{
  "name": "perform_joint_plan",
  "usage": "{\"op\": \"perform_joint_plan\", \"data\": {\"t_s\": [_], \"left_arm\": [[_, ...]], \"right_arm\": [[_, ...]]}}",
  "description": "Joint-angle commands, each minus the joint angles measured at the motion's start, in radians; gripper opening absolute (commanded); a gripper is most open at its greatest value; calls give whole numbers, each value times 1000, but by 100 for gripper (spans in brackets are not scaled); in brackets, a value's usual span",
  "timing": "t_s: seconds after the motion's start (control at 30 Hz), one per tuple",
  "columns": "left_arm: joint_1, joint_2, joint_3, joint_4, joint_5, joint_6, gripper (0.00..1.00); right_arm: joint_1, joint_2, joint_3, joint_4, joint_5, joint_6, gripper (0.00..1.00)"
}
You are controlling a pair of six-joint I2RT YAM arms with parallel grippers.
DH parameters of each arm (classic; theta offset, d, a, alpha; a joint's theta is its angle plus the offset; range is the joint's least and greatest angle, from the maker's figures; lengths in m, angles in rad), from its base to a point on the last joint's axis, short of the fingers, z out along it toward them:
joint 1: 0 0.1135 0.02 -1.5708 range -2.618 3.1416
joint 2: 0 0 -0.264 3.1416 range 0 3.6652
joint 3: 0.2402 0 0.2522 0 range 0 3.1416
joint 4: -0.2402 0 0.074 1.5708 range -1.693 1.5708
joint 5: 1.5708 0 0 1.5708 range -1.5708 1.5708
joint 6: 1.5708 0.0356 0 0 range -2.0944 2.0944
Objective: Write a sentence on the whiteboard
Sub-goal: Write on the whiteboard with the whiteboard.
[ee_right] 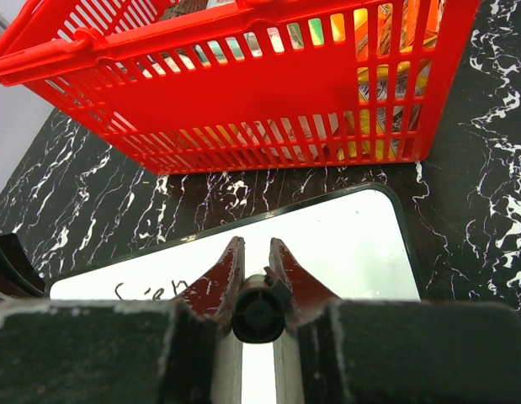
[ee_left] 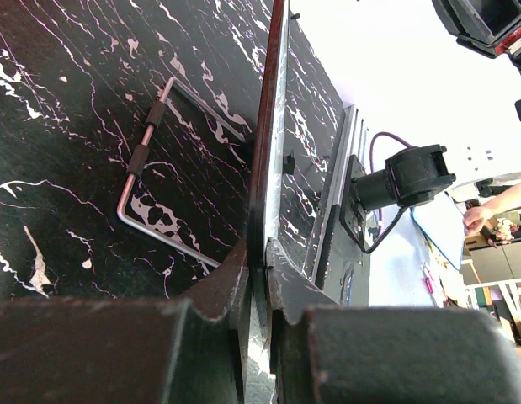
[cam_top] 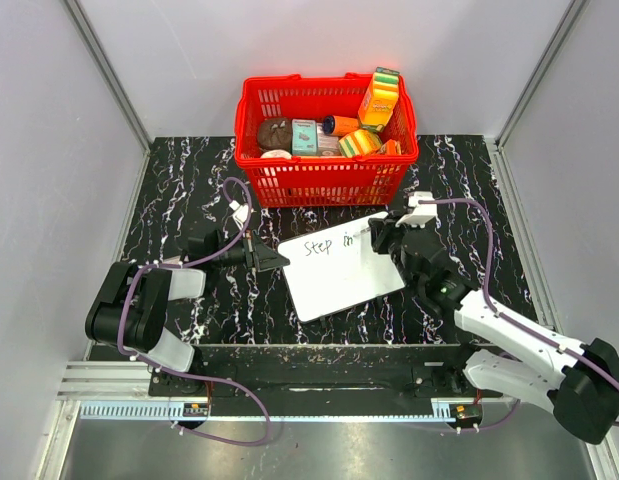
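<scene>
White, thin and stiff, the whiteboard [cam_top: 344, 280] is standing tilted mid-frame below the red basket [cam_top: 324, 180], probably light and slidey, so left gripper [cam_top: 281, 260] is pinching its left edge while right gripper [cam_top: 377, 237] is clenching the marker [ee_right: 258, 313] at the sentence [cam_top: 326, 246].

The whiteboard [cam_top: 339, 275] stands tilted on the table [cam_top: 189, 190] before the basket [cam_top: 319, 182], left claw [cam_top: 280, 260] at its left edge.
</scene>
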Motion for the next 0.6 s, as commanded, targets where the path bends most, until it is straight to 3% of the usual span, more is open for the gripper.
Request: {"op": "perform_joint_plan", "data": {"t_s": [0.0,0.57], "left_arm": [[-11,20,20,21,-6,77,0],[-11,23,22,18,-4,77,0]], "right_arm": [[-14,5,48,60,2,-17,0],[-15,34,32,77,-15,6,0]]}}
